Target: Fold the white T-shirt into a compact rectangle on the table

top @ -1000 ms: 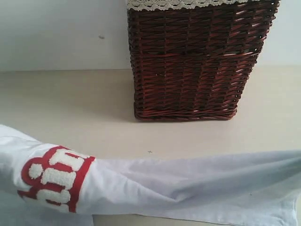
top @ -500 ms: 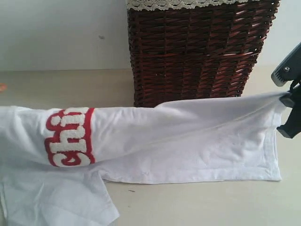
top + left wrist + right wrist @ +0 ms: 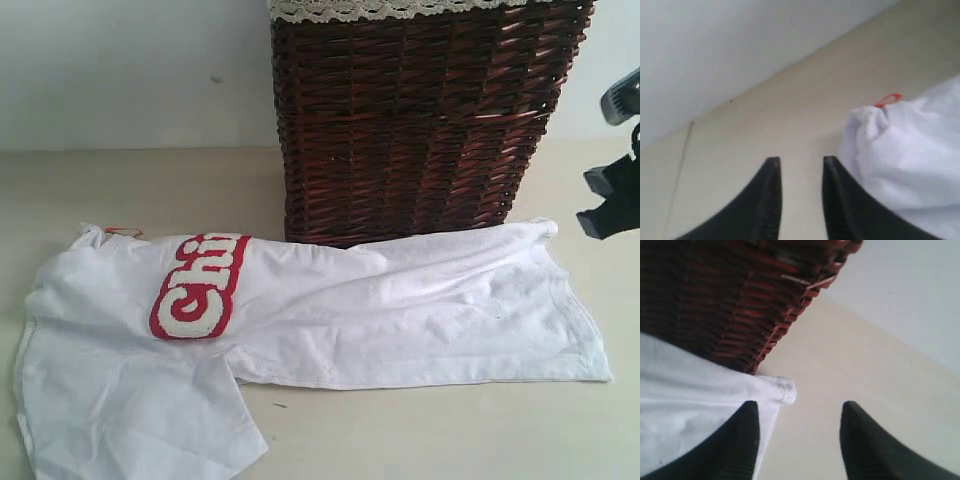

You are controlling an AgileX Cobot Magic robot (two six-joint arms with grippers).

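The white T-shirt (image 3: pixel 400 310) lies folded lengthwise on the table (image 3: pixel 130 190), with its red-outlined lettering (image 3: pixel 197 285) facing up at the left and a sleeve (image 3: pixel 140 420) spread toward the front. Its far edge touches the basket's foot. My right gripper (image 3: pixel 612 195) hangs open just right of the shirt's far right corner (image 3: pixel 785 389), holding nothing. My left gripper (image 3: pixel 801 165) is open over bare table beside the shirt's left corner (image 3: pixel 867 120); it is out of the exterior view.
A dark brown wicker basket (image 3: pixel 420 120) with white lace trim (image 3: pixel 350 10) stands behind the shirt against the pale wall (image 3: pixel 120 70). Bare table shows left of the basket and along the front right.
The shirt was carried back and laid down, its far edge now against the basket. Both grippers let go; the right one rose away from the corner it held.
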